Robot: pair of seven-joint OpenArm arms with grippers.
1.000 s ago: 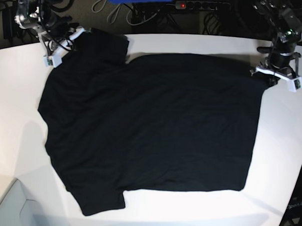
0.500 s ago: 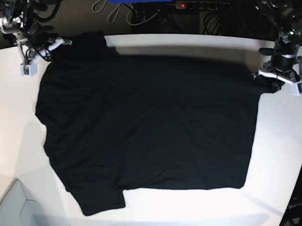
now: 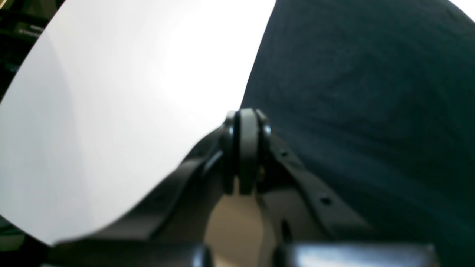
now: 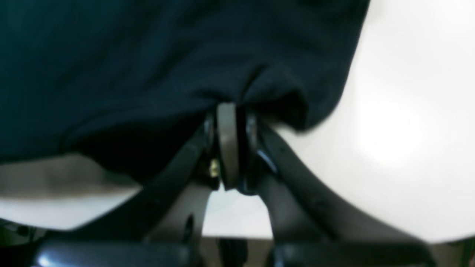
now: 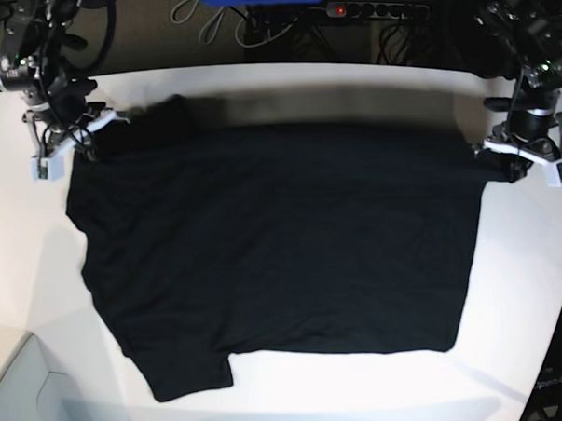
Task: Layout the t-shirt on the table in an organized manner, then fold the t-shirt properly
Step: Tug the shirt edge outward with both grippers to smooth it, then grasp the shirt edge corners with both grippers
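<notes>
Dragged down-frame since before: t-shirt spread mid-worktop, long axis left-right between right pincer, upper left, and left pincer, right edge, both clamped on cloth.

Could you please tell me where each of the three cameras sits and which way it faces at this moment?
Base: high above, looking down on the table and spread black t-shirt; both arms show, right gripper at image left, left gripper at image right.
Left wrist: on the left arm, looking along its shut gripper at the shirt's edge and white tabletop.
Right wrist: on the right arm, looking along its gripper, shut on bunched shirt fabric.
Shared: all views show the t-shirt and the table.
</notes>
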